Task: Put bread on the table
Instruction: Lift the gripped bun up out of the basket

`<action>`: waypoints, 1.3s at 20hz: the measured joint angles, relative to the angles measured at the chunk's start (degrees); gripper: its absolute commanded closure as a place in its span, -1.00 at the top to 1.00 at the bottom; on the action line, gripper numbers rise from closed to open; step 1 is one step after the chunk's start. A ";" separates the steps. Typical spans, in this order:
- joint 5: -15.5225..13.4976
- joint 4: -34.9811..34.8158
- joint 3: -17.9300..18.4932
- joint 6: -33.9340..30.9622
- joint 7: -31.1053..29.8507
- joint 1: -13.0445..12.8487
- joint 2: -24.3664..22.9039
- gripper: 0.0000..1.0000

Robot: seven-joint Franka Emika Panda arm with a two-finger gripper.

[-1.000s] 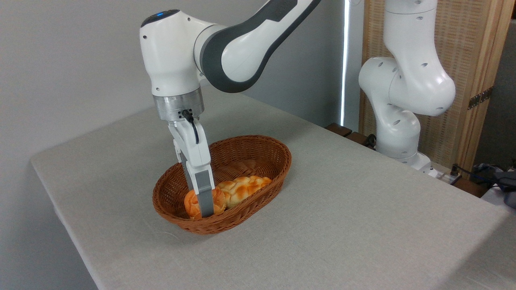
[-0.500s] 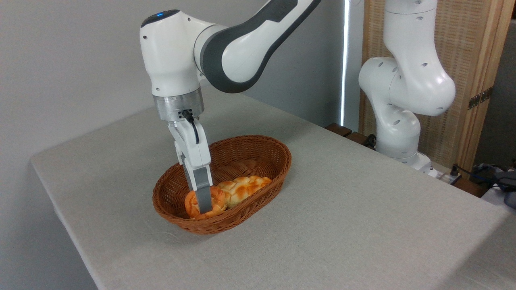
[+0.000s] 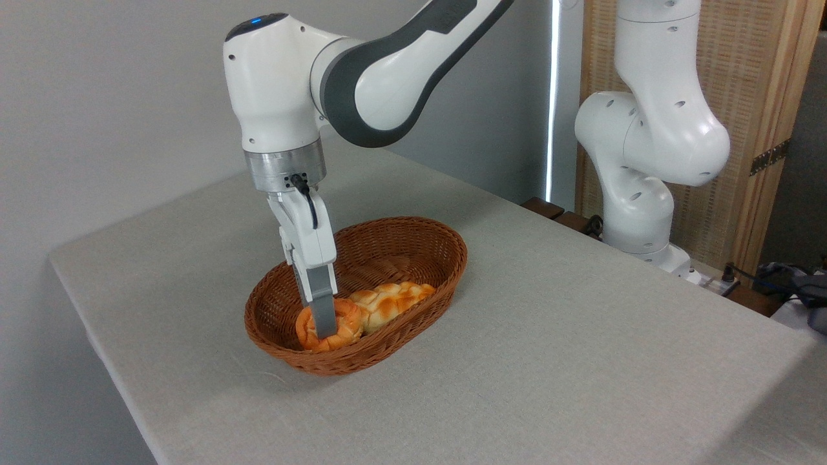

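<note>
So far the claw appears clamped on the round bun low inside the wicker basket (beside a braided loaf), so lifting clear and setting it on the bench remain.

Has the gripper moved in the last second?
No. The gripper has closed partway in place, with the bun between its jaws.
</note>
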 measured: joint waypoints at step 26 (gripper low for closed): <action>-0.66 10.16 7.26 -8.44 6.06 0.91 -2.75 -0.38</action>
